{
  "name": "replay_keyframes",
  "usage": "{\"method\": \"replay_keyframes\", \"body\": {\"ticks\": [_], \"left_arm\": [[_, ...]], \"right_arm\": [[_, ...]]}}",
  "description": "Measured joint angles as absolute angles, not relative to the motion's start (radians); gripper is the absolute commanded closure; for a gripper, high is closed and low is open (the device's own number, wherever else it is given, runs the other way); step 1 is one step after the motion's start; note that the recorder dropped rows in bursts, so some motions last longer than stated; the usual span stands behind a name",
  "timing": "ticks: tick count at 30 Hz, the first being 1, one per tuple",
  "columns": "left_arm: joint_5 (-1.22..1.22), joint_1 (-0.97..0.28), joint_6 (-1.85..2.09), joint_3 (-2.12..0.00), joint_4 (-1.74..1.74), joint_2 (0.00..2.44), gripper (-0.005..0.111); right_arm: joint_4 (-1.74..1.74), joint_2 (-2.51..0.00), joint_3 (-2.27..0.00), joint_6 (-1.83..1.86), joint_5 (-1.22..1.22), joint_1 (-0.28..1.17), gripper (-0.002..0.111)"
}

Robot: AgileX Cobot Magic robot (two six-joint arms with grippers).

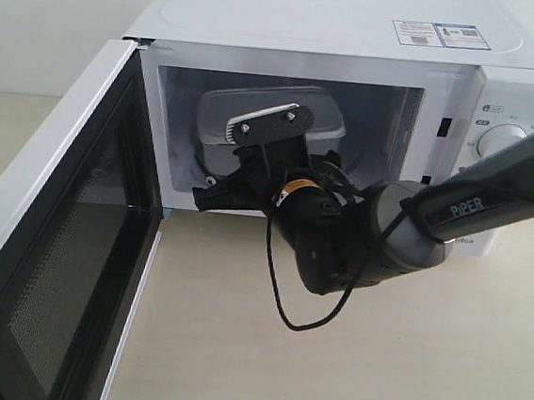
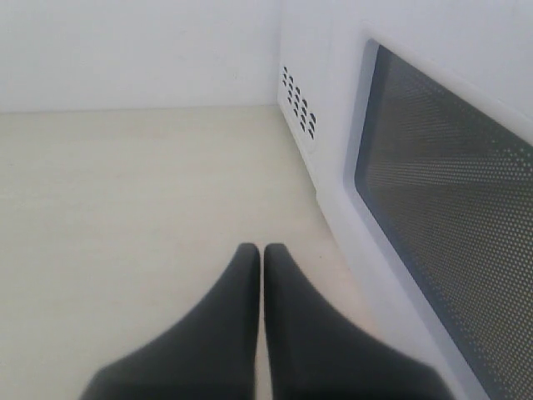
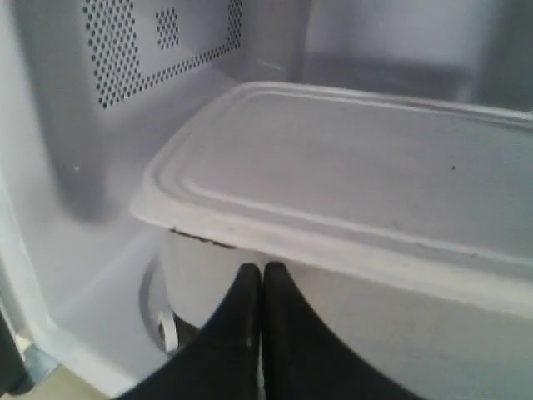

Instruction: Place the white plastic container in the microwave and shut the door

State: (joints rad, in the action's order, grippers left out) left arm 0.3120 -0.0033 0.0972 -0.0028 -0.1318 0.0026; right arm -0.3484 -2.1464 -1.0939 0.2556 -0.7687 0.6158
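Nearest of all, on the microwave's (image 1: 341, 18) hinge side, the door (image 1: 55, 236) stands wide open, swung out over the table (image 1: 344, 378). Just beside the door's outer face the left gripper (image 2: 262, 254) hangs with its fingers pressed together, holding nothing. I judge it well placed to push. At the mouth of the microwave the right gripper (image 3: 263, 271) is also closed on nothing, its tips at or just short of the container's (image 3: 350, 158) front wall, under the lid's rim; whether they touch I cannot tell. Deeper inside the microwave, toward the hinge side, the container sits in the cavity with its lid on.

The main risk is timing: if the door swings while the right arm lies across the opening, it strikes the arm or traps the loose cable (image 1: 300, 329) looping below the wrist. A second risk — a hard nudge from the closed tips, low on the wall, could tilt the container or skid it off centre. Should its front edge overhang the sill, the door would jam against it — how far back it sits is not clear.
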Motion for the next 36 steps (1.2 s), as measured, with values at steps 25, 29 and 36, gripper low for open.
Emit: {"method": "replay_keyframes", "body": {"ticks": [25,29,36], "left_arm": [[0.312,-0.003,0.097,-0.003,-0.132,0.003,0.103],[0.312,-0.003,0.097,-0.003,-0.132,0.003,0.103],[0.312,-0.003,0.097,-0.003,-0.132,0.003,0.103]], "right_arm": [[-0.409,-1.905,-0.938,0.307,-0.528,0.657,0.108],[-0.409,-1.734,-0.769,0.313,-0.411,0.658,0.108],[-0.445,-1.386,-0.663,0.311,0.046,0.658,0.108]]}}
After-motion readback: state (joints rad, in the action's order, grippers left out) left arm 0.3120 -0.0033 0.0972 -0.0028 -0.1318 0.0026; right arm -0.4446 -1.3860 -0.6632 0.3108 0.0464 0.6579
